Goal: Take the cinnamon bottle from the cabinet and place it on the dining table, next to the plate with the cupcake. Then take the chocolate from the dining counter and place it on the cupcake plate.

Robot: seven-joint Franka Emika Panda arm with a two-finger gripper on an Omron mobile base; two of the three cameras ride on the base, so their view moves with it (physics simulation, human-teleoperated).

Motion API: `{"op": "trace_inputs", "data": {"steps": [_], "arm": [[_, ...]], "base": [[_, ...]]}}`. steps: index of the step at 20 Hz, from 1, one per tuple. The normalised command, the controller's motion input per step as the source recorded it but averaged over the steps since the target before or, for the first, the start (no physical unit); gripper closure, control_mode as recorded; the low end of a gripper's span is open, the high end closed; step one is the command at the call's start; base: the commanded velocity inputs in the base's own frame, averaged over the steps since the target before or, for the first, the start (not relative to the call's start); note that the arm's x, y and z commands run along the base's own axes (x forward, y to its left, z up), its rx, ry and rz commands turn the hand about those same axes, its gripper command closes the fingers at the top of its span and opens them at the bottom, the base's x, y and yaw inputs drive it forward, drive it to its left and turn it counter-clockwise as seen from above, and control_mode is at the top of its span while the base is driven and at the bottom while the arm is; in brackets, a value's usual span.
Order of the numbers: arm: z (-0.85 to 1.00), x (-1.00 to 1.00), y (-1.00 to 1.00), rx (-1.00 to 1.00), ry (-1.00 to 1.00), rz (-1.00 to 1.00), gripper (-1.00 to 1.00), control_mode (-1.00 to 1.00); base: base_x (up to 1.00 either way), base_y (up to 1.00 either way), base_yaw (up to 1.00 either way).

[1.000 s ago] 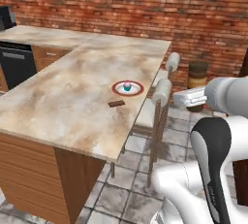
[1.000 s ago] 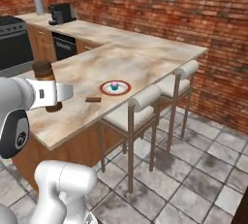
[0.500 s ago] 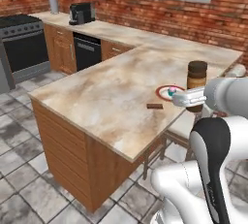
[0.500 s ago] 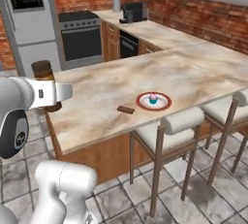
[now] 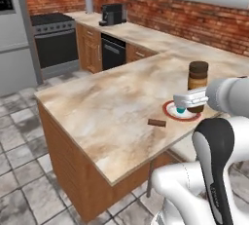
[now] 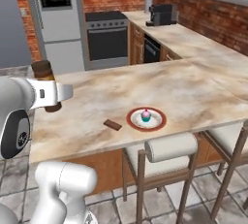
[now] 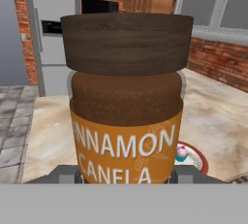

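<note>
The cinnamon bottle (image 7: 126, 102), brown-lidded with an orange label, stands upright in my gripper (image 7: 125, 175), which is shut on its lower part. In the base views the cinnamon bottle (image 5: 197, 80) (image 6: 46, 85) hangs in my gripper (image 5: 188, 97) (image 6: 57, 92) above the marble dining counter (image 5: 107, 107). The red-rimmed plate (image 5: 170, 112) (image 6: 133, 120) carries a small cupcake (image 5: 180, 108) (image 6: 146, 115) and lies on the counter, beyond the bottle in the hand view (image 7: 198, 159). The dark chocolate bar (image 5: 156, 122) (image 6: 112, 124) lies flat on the counter beside the plate.
Two padded stools (image 6: 167, 146) stand along the counter's near side. Behind it are a stove (image 6: 106, 34), a fridge (image 6: 55, 19), and a coffee machine (image 6: 162, 14) on the back counter. Tiled floor surrounds the counter's end (image 5: 24, 170).
The whole picture has swung as the base moved around the counter, bringing stove and fridge into sight. The gripper stays shut on the bottle, held the same way.
</note>
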Motion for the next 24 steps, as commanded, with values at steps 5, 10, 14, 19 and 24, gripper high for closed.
{"op": "trace_inputs", "data": {"steps": [5, 10, 14, 19, 24], "arm": [[0.0, 0.0, 0.0, 0.0, 0.0, 0.0, 1.0, 1.0], [0.0, 0.0, 0.0, 0.0, 0.0, 0.0, 1.0, 1.0], [0.0, 0.0, 0.0, 0.0, 0.0, 0.0, 1.0, 1.0], [0.0, 0.0, 0.0, 0.0, 0.0, 0.0, 1.0, 1.0], [0.0, 0.0, 0.0, 0.0, 0.0, 0.0, 1.0, 1.0]], "base": [[0.6, -0.29, 0.24], [0.57, -0.07, 0.31], [0.42, -0.03, 0.43], [0.1, 0.0, 0.45], [0.49, 0.0, 0.3]]}}
